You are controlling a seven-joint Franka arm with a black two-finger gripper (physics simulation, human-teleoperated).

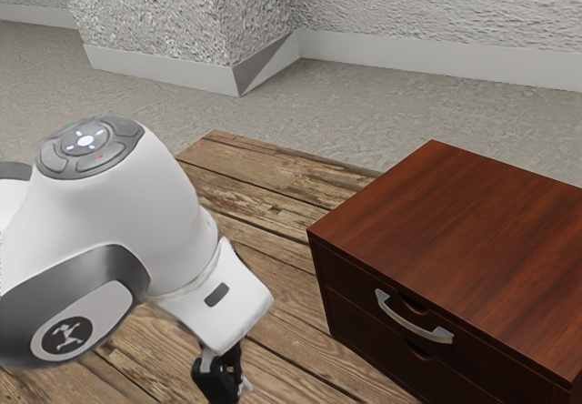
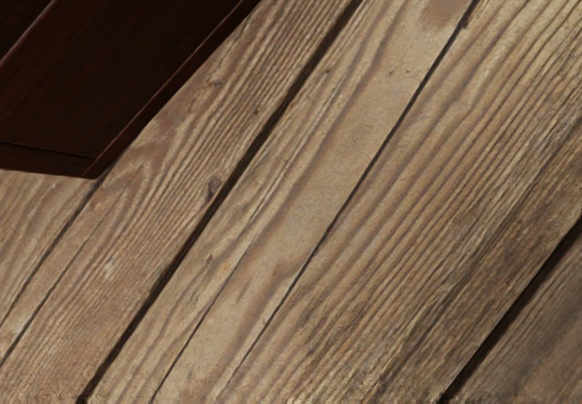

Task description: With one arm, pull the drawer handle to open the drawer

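At 7 o'clock in the exterior view the gripper point(image 1: 218, 379) hangs under the white arm point(image 1: 109, 231), cut by the edge; released or clenched, I cannot tell. Beyond, at 4 o'clock on the plank worktop point(image 1: 273, 195), the cabinet point(image 1: 473, 231) carries the drawer handle point(image 1: 411, 318), well apart; the drawer point(image 1: 353, 281) seems shut.

Hand point(image 1: 219, 382) hangs well apart from drawer handle point(image 1: 414, 318).
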